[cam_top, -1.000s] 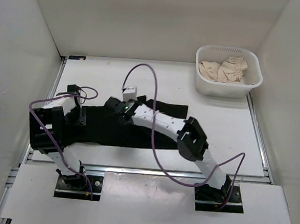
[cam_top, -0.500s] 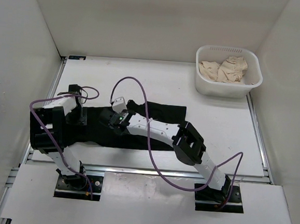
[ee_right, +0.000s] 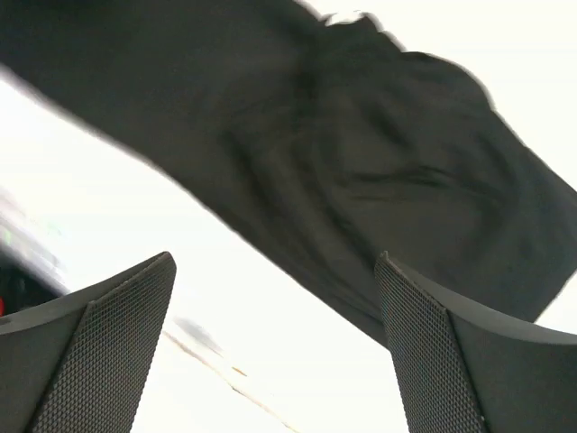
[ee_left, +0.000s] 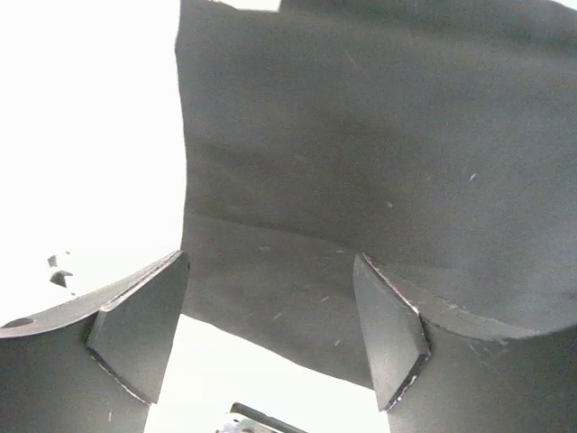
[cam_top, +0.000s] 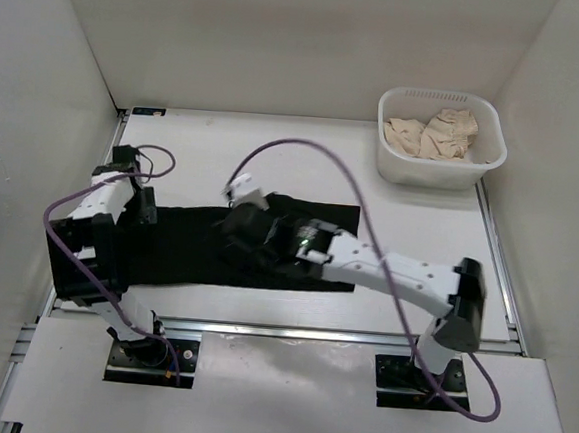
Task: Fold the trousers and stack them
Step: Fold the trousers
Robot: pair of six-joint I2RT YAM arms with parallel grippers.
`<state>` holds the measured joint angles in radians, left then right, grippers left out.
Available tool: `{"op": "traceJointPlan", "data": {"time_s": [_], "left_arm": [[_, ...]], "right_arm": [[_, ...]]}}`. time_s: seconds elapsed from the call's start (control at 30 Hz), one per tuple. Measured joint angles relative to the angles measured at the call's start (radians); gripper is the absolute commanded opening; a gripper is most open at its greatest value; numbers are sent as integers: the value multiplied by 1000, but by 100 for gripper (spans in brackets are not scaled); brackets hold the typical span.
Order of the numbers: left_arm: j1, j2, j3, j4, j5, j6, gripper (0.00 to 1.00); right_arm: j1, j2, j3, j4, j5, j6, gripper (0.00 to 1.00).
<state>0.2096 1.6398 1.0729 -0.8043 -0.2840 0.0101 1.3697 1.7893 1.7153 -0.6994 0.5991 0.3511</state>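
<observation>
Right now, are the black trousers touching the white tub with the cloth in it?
Apart. The top view shows the trousers ending short of the white tub, with a strip of bare table between them.

Overhead view looks steeply down from behind the arm bases (cam_top: 143,350) at the bottom of the frame, taking in the whole white bench (cam_top: 418,237). Each wrist view looks out close over the cloth, with the left fingers (ee_left: 135,334) and right fingers (ee_right: 99,361) in the lower corners. All three views share the black trousers (cam_top: 187,249).
</observation>
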Motion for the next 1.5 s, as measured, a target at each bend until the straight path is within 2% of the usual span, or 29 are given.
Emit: {"op": "traceJointPlan", "data": {"time_s": [0.13,0.3,0.37,0.47,0.57,0.63,0.83,1.0,1.1,1.13,1.23,1.27,1.3,1.47,1.5], "left_arm": [[11,-78,121,-37,-29,-3,91],[-18,-168,295,-88,-62,-5,91],[-72,-176,370,-125,-49,-7,91],[-214,-161,432,-165,67,-9,88],[-351,-87,443,-192,245,-9,86],[-404,6,443,-206,367,-8,85],[-412,278,446,-220,533,-10,85],[-410,339,475,-228,602,-12,74],[-424,343,501,-220,636,-14,61],[-430,349,509,-216,644,-14,51],[-439,383,527,-208,663,-14,33],[-442,393,527,-206,666,-15,18],[-443,403,527,-207,669,-14,14],[-444,418,534,-228,667,-15,14],[-444,418,546,-242,661,-14,14]], "right_arm": [[-177,-182,-186,24,-5,112,93],[-441,-239,-496,44,-128,232,92],[-545,-261,-614,72,-200,268,92],[-704,-321,-748,113,-321,301,91],[-823,-370,-804,175,-443,312,91],[-872,-381,-816,223,-520,313,91],[-929,-377,-864,290,-649,313,91],[-939,-376,-885,293,-685,312,91],[-945,-376,-914,301,-694,312,92],[-945,-376,-926,300,-696,314,93],[-949,-379,-960,299,-701,324,94],[-950,-382,-972,301,-702,328,94],[-950,-386,-985,307,-705,332,96],[-954,-406,-1032,340,-722,364,97],[-957,-407,-1036,351,-729,368,94]]}}
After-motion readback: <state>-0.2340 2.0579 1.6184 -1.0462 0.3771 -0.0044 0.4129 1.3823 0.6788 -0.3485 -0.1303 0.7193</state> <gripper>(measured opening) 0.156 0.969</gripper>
